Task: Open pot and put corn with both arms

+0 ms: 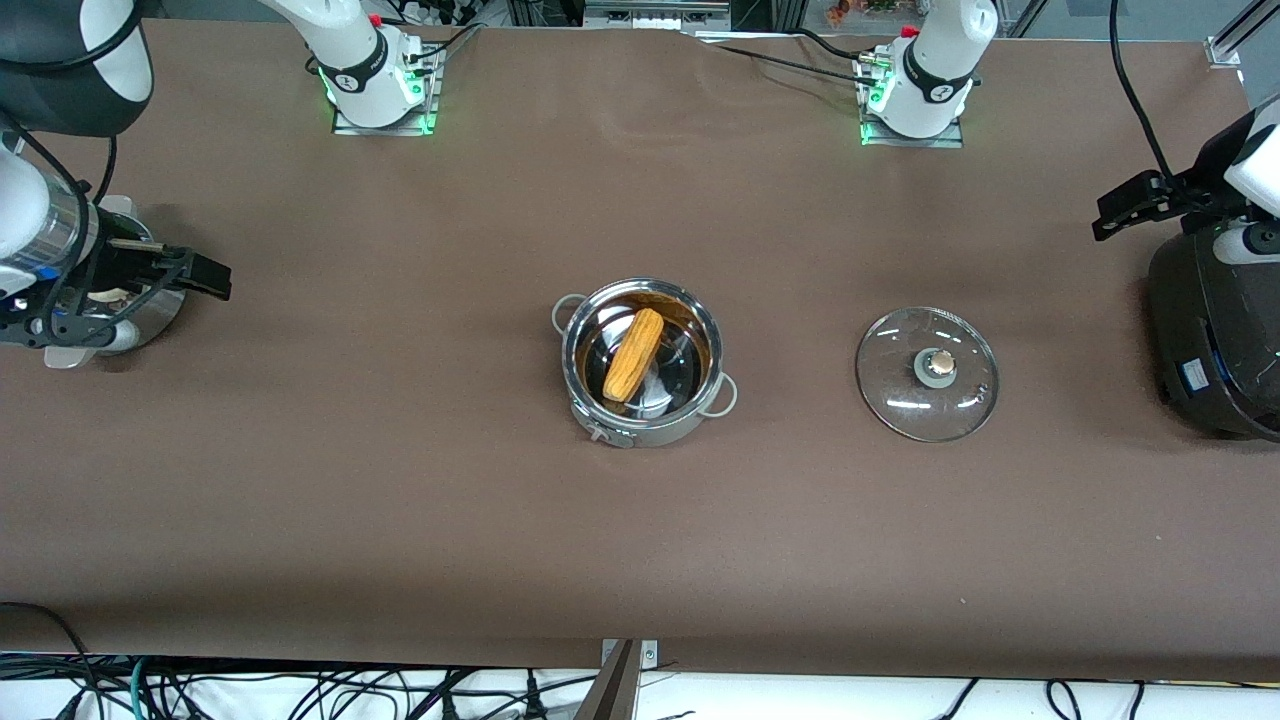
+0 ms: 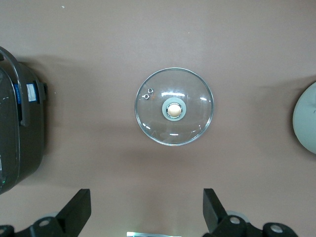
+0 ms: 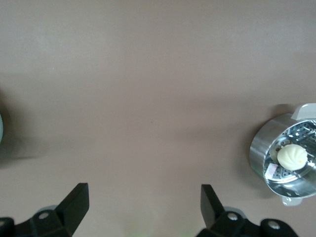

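The steel pot (image 1: 650,432) stands uncovered in the middle of the table, and the yellow-orange corn (image 1: 634,354) lies slanted inside it. Its glass lid (image 1: 927,373) with the tan knob rests flat on the table beside it, toward the left arm's end. My left gripper (image 1: 1105,218) hangs open and empty above the table beside the black cooker; in the left wrist view the lid (image 2: 174,106) lies ahead of the spread left gripper (image 2: 146,197). My right gripper (image 1: 215,278) is open and empty over the table beside the steamer bowl, and in the right wrist view only bare table shows between the fingers of the right gripper (image 3: 144,192).
A large black cooker (image 1: 1215,330) stands at the left arm's end of the table, also in the left wrist view as the cooker (image 2: 17,123). A steel steamer bowl (image 3: 261,148) with a white bun (image 3: 291,157) stands at the right arm's end.
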`<state>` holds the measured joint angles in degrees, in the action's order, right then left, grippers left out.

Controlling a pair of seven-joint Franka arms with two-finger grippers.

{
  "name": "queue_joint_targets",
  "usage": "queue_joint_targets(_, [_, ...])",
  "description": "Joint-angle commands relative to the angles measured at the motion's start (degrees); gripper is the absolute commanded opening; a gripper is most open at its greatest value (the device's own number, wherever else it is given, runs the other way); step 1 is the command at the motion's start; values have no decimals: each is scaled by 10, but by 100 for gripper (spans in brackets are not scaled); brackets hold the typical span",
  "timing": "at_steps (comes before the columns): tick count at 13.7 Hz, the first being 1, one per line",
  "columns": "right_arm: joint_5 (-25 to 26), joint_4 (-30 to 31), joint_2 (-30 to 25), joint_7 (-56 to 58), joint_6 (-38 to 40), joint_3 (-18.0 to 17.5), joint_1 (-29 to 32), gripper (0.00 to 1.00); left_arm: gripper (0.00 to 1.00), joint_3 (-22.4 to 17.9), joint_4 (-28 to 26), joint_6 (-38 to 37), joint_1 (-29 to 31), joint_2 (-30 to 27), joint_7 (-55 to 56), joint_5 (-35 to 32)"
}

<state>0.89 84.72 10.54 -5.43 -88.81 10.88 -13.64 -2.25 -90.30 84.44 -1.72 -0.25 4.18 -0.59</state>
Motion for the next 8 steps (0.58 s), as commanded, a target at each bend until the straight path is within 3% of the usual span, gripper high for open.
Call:
queue_joint_targets(1, [15, 206, -143, -10, -140, -100, 78, 100, 100, 1, 21, -10, 1, 10, 12, -23])
queue_joint_targets(2, [13, 218, -151, -6, -157, -103, 96, 100, 100, 1, 34, -10, 1, 12, 13, -25])
queue_joint_targets(4, [7, 171, -141, -2, -125, -121, 144, 100, 100, 1, 36, -10, 1, 12, 13, -25])
queue_joint_targets(6, [10, 114, -115, -3, -63, -121, 143, 100, 100, 1, 36, -10, 3, 12, 13, -25])
queue_joint_targets(8, [6, 109, -112, -2, -53, -99, 119, 100, 100, 1, 37, -10, 3, 11, 13, -24])
